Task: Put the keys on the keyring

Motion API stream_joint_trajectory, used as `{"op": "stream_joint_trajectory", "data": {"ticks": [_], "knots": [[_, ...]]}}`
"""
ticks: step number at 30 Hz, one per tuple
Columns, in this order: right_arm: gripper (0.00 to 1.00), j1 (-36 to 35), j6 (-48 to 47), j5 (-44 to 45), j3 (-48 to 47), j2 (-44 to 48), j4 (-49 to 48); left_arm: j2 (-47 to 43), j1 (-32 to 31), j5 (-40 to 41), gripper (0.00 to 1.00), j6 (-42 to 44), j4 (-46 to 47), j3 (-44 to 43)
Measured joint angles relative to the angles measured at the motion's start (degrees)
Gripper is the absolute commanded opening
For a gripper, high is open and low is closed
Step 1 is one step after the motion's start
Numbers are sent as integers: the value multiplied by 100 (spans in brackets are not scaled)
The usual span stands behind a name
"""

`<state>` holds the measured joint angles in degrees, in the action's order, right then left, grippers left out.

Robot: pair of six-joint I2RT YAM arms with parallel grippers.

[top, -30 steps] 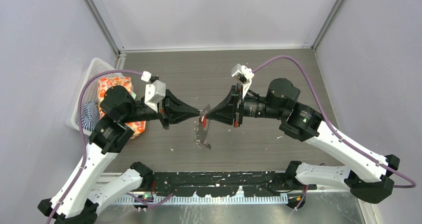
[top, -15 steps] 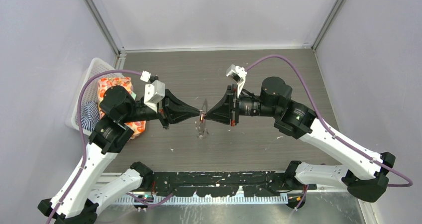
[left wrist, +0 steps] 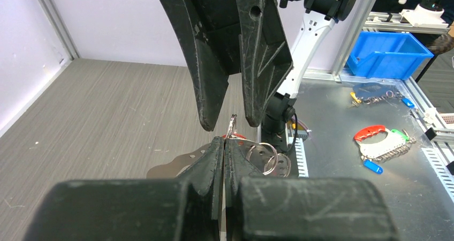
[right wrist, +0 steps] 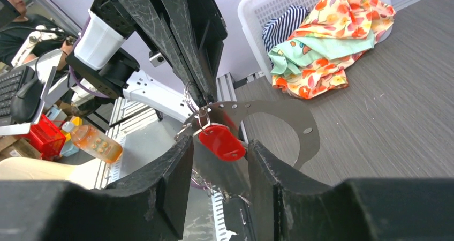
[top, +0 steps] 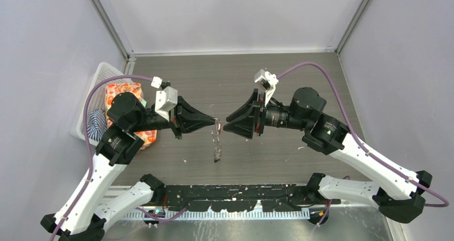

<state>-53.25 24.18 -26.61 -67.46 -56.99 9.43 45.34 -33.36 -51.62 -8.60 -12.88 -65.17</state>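
Note:
My left gripper (top: 214,120) is shut on a small wire ring (right wrist: 191,99) at the top of the keyring (top: 216,142), held above the middle of the table. The keyring shows as a curved flat silver plate (right wrist: 301,127) with holes, carrying small split rings (left wrist: 262,155). It hangs down from the left jaws. The red-headed key (right wrist: 222,143) dangles from that top ring. My right gripper (top: 226,122) faces the left one with its fingers open. The red key sits between the right fingertips, and I see no contact. The key's blade is hidden.
A white basket (top: 105,69) with flowered and striped cloths (top: 122,93) stands at the table's left edge, behind the left arm. Enclosure walls close the back and both sides. Off the table, a blue bin (left wrist: 388,53) and another key bunch (left wrist: 381,142) lie on a metal bench.
The right gripper was shut at the key against the left tips; now it has opened and drawn back slightly right. The keyring still hangs from the left gripper, turned more edge-on.

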Motion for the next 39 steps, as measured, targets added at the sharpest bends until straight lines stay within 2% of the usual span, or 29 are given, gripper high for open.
{"op": "stream_joint_trajectory", "data": {"ticks": [9,17,21,24,30,32,35,36,39], "knots": [[43,9,9,76,22,-2,-289,0,0,0,0,0,0,0],[27,37,122,-83,22,-131,-555,0,0,0,0,4,-2,0],[11,59,201,-240,22,-219,-597,0,0,0,0,7,-7,0],[4,72,232,-315,22,-232,-597,-20,0,0,0,9,-9,0],[1,116,273,-378,22,-223,-557,-44,0,0,0,24,-9,0],[6,127,278,-398,22,-214,-511,-48,0,0,0,26,-9,0],[31,127,306,-428,20,-214,-461,-48,0,0,0,26,-9,0],[36,127,297,-439,20,-214,-417,-48,0,2,0,24,-9,0],[44,138,216,-435,-37,-216,-229,-48,0,0,0,24,-9,0]]}}
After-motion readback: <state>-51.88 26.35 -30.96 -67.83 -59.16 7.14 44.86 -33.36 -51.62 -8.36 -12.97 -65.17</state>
